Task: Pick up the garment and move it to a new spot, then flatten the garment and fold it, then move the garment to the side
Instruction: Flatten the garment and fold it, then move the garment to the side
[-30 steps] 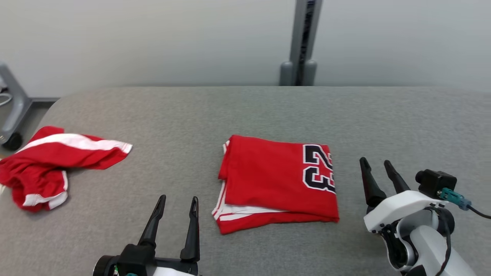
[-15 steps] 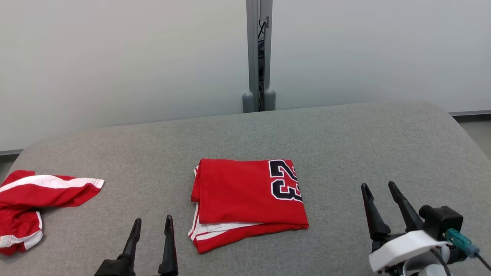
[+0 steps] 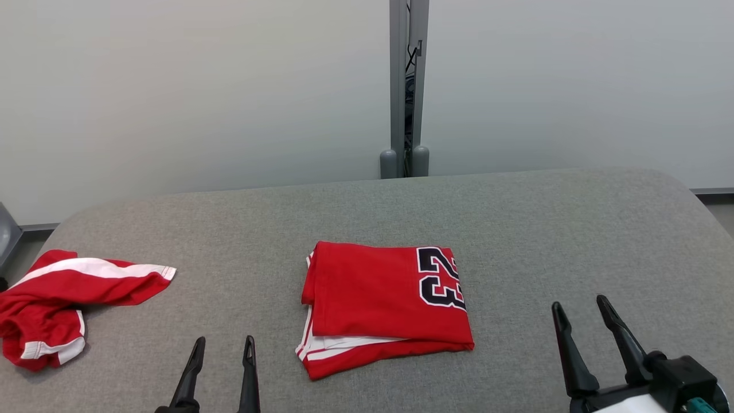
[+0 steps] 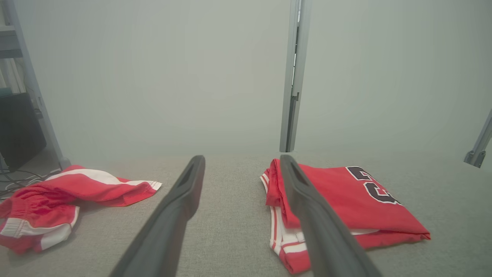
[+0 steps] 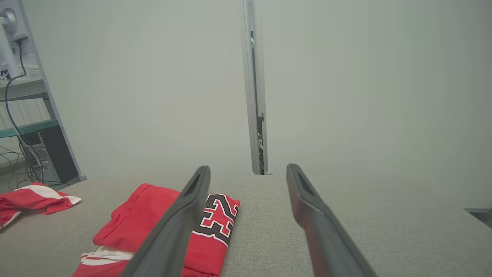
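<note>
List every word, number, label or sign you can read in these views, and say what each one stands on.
"23": black numerals edged in white, on the top layer of the folded red jersey, lying sideways in the head view.
Crumpled red and white garment: stripes, no text to read.
Nothing else in these views carries readable writing.

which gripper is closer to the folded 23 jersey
Left. The left gripper sits just off the lower left edge of the folded jersey; the right gripper stands farther out, past its right side.
</note>
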Available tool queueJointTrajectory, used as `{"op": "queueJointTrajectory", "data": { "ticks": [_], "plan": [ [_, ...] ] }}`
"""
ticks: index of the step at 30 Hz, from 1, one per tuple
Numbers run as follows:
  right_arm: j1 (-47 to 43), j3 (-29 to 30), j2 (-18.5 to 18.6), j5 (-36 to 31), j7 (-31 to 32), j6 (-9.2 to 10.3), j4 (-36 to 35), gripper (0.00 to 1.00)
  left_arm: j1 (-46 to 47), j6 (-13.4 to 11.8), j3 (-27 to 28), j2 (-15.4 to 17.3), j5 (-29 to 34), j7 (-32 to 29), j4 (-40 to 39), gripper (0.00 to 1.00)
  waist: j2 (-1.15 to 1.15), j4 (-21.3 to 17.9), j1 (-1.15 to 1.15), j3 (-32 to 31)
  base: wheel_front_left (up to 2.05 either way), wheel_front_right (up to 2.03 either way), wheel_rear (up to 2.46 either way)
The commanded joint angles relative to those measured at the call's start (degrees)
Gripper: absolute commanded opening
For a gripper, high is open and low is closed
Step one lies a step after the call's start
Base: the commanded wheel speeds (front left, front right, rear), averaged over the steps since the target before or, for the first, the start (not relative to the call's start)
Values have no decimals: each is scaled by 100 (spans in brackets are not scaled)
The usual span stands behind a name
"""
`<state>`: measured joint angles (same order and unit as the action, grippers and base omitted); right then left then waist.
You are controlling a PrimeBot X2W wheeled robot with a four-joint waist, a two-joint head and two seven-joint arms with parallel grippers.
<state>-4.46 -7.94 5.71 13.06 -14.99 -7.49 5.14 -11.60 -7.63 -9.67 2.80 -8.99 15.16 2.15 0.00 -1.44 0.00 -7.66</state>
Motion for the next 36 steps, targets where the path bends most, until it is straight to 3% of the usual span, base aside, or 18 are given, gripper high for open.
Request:
{"op": "queueJointTrajectory", "data": {
  "ticks": [1, 25, 31, 36],
  "plan": [
    [-112, 65, -16, -18, -21, -3, -40, 100, -69, 8, 7, 22, 8, 3, -38, 100, 0, 24, 0, 4, 0, 0, 0],
    [-251, 47, -167, -164, -21, -3, 328, 100, -93, -30, -168, 22, 100, 3, 73, 100, 0, 157, 0, -14, 0, 0, 0],
    [129, 88, -232, 138, -22, -3, 777, 100, 25, 16, -237, 22, 155, 3, 100, 100, 0, 308, 0, 158, 0, 0, 0],
    [1026, -143, -256, 1204, -21, -3, 2157, 100, 203, 109, -335, 23, 206, 3, 160, 100, 0, 600, 0, 337, 0, 0, 0]
  ]
}}
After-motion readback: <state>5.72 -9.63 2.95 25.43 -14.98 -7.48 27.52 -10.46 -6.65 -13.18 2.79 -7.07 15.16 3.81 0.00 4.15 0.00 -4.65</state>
